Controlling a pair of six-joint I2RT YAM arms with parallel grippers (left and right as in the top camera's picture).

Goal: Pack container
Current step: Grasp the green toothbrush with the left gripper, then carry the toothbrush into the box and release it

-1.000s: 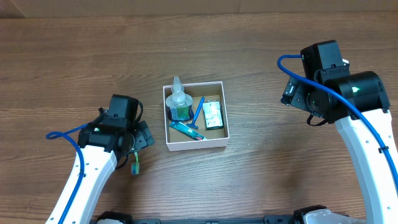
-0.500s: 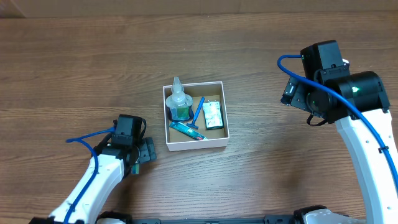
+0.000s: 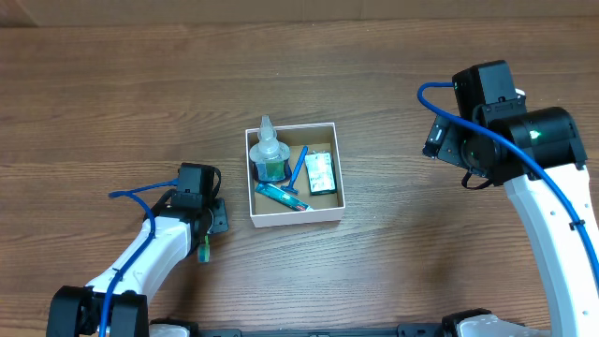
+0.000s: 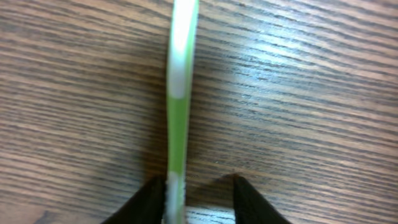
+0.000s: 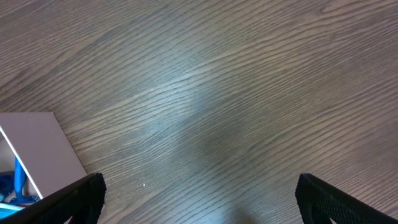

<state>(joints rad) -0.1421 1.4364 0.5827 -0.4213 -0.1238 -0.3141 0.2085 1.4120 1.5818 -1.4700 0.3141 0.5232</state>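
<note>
Square white-walled brown-floored cardboard container (image 3: 298, 217) between both arms | left gripper (image 4: 202, 202) lower-left of container, jaws released astride green-white plastic toothbrush handle (image 4: 177, 99) | right gripper (image 5: 199, 199) right of container, jaws spread, empty

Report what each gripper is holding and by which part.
Nothing is held. The left gripper, jaws open, straddles one end of the green and white toothbrush; the right gripper is open and empty.

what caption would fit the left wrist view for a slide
Left tool open around a green and white toothbrush lying on the wooden table, handle close to one fingertip.
</note>
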